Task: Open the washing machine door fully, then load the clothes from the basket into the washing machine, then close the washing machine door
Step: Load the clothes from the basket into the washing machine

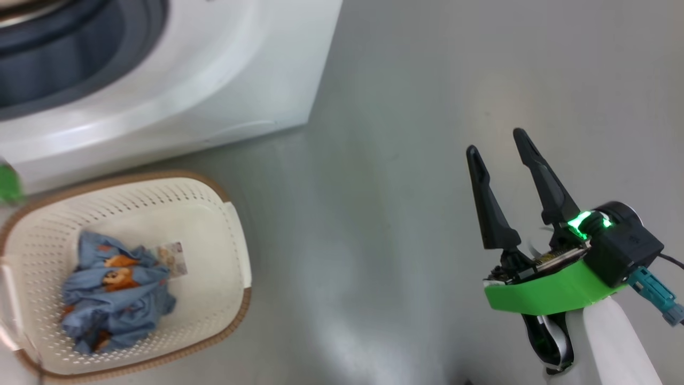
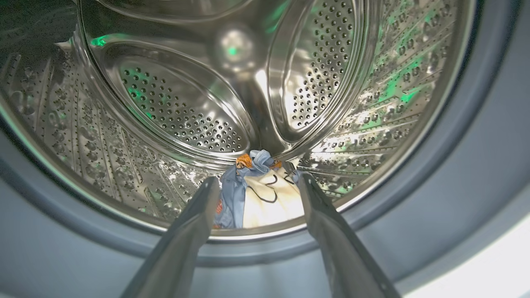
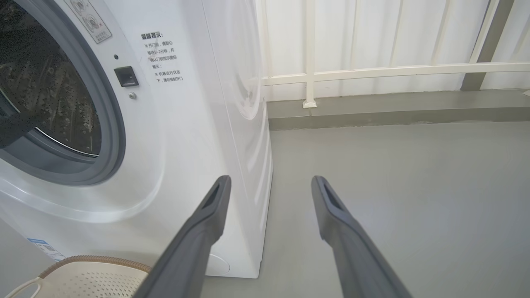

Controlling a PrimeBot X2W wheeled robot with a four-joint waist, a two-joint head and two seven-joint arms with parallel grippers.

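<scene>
Two grippers, both spread wide, nothing held. Left gripper (image 2: pixel 257 179): at the mouth of the steel drum (image 2: pixel 178 116) of the washing machine (image 1: pixel 187 91); blue-and-cream clothes (image 2: pixel 265 198) lie on the drum floor, seen between its fingers. Right gripper (image 1: pixel 496 143): above the grey floor (image 1: pixel 401 214). Basket (image 1: pixel 235 251): beside the machine, crumpled blue garment (image 1: pixel 115 289) inside.

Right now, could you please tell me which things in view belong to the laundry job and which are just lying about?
Job: washing machine; its steel drum; basket; blue clothes in the basket; blue-and-cream clothes in the drum.
Lying about: white railing; grey floor; sticker on the basket floor.
</scene>
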